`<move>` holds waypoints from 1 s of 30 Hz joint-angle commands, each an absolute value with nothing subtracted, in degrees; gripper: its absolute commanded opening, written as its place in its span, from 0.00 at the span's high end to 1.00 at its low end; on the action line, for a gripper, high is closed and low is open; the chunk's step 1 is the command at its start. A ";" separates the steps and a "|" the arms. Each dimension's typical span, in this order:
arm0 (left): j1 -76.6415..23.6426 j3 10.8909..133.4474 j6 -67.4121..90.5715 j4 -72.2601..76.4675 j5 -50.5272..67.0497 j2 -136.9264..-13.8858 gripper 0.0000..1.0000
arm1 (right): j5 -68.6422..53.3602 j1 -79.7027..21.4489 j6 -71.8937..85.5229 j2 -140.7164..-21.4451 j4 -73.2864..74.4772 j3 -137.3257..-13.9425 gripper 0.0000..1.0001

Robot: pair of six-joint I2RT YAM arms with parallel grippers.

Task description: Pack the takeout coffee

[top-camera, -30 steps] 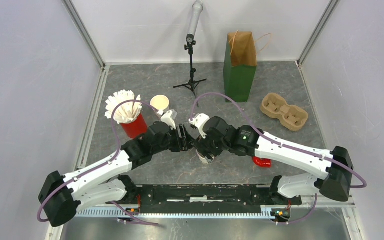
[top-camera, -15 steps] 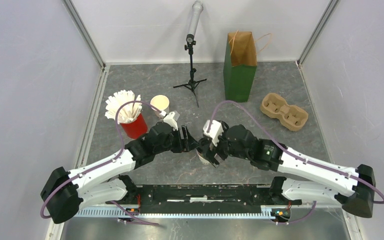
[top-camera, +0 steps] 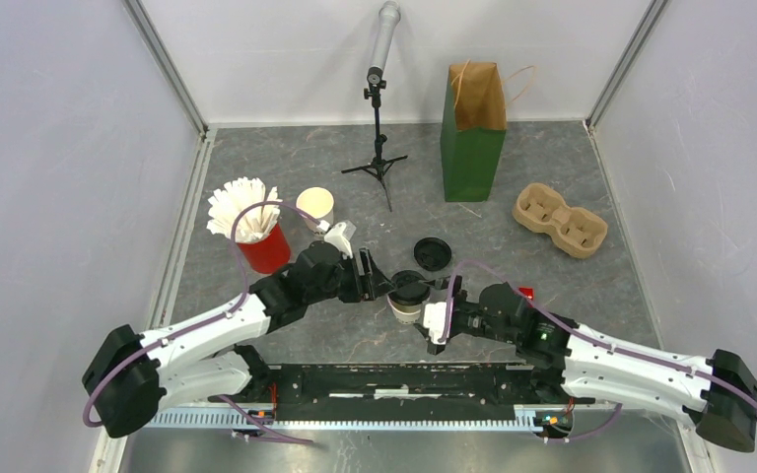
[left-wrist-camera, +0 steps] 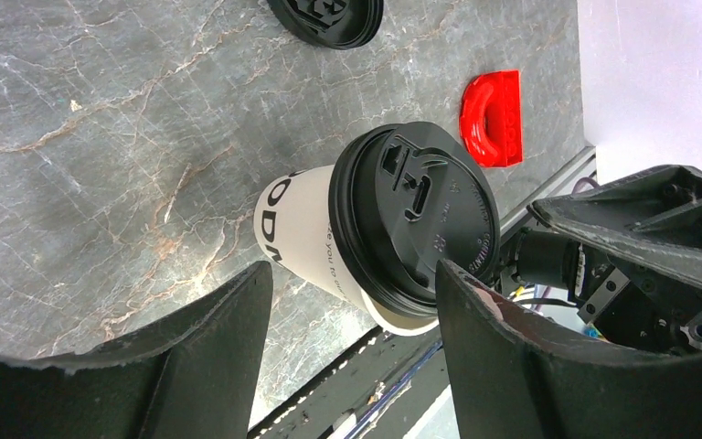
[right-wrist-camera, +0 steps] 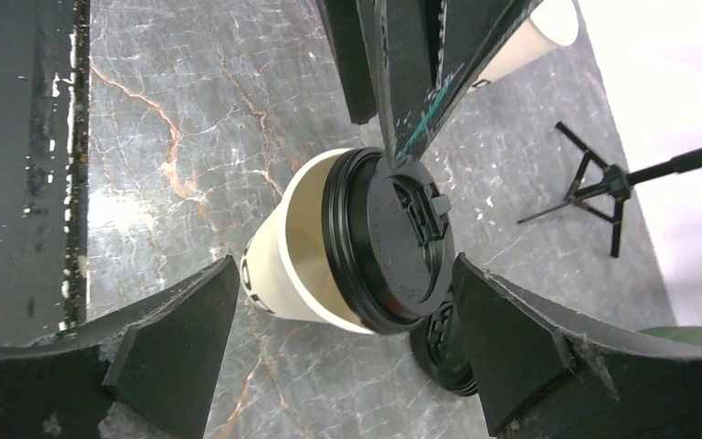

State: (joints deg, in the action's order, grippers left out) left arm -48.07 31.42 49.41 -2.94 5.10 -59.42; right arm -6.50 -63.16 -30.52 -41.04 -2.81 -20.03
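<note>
Lidded takeout coffee [top-camera: 409, 293] upright on table [top-camera: 552, 168]

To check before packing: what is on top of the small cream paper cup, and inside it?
A round black plastic lid sits on the cream paper cup. It covers the opening, so the inside cannot be seen.

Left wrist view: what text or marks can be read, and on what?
"ODN", cut off at the edge: black print on the side of the small cream paper cup.
Embossed marks on its round black plastic lid: too small to read.
In a smaller line of black print on the cup's side, near the lid, "you" is readable.
</note>
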 commanded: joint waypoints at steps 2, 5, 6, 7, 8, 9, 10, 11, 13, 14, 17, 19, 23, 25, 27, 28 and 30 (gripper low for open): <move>-47.81 30.73 52.02 2.02 6.87 -60.67 0.28 | -6.66 -64.21 -37.17 -44.32 -10.30 -20.62 0.10; -47.82 30.20 52.47 3.05 7.51 -61.21 0.29 | -5.46 -65.13 -37.39 -45.80 -11.09 -20.41 0.13; -47.81 30.11 52.54 3.28 7.69 -61.39 0.29 | -5.13 -65.33 -37.43 -46.00 -11.45 -20.22 0.14; -47.77 29.98 52.64 3.63 7.89 -61.56 0.29 | -4.84 -65.52 -37.50 -46.18 -12.04 -20.02 0.16; -47.81 29.89 52.73 3.85 8.06 -61.61 0.29 | -4.64 -65.57 -37.56 -46.28 -12.44 -19.74 0.17; -47.81 29.80 52.82 4.08 8.21 -61.61 0.30 | -4.39 -65.71 -37.61 -46.56 -12.61 -19.69 0.19; -47.81 29.66 52.90 4.13 8.33 -61.63 0.31 | -3.96 -65.82 -37.64 -46.79 -12.71 -19.75 0.22; -47.81 29.66 52.91 4.13 8.48 -61.49 0.31 | -3.41 -65.98 -37.59 -46.97 -12.78 -19.82 0.25; -47.82 29.55 53.06 4.13 8.70 -61.15 0.32 | -2.77 -66.38 -37.53 -47.00 -12.80 -19.69 0.29; -47.81 29.47 53.07 4.13 8.81 -60.96 0.32 | -2.73 -66.44 -37.55 -47.00 -12.75 -19.60 0.31; -47.81 29.03 53.48 4.13 9.01 -60.42 0.34 | -2.79 -66.95 -37.28 -47.16 -12.49 -19.56 0.32; -47.81 28.76 53.61 4.13 9.05 -60.12 0.34 | -3.00 -67.22 -37.03 -47.42 -11.81 -19.78 0.33; -47.81 28.43 53.57 4.13 9.22 -60.11 0.36 | -4.44 -67.58 -36.66 -48.60 -10.33 -20.36 0.34; -47.81 28.38 53.57 4.13 9.28 -60.14 0.37 | -3.87 -67.75 -36.33 -49.51 -9.49 -20.84 0.35; -47.81 28.39 53.55 4.13 9.41 -60.18 0.38 | -2.84 -68.02 -36.30 -49.91 -9.50 -20.89 0.37; -47.81 28.39 53.57 4.13 9.43 -60.07 0.38 | -2.18 -68.16 -36.39 -49.97 -9.87 -20.71 0.39; -47.81 28.37 53.54 4.11 9.54 -60.18 0.38 | -0.46 -68.29 -36.70 -50.06 -10.30 -20.58 0.46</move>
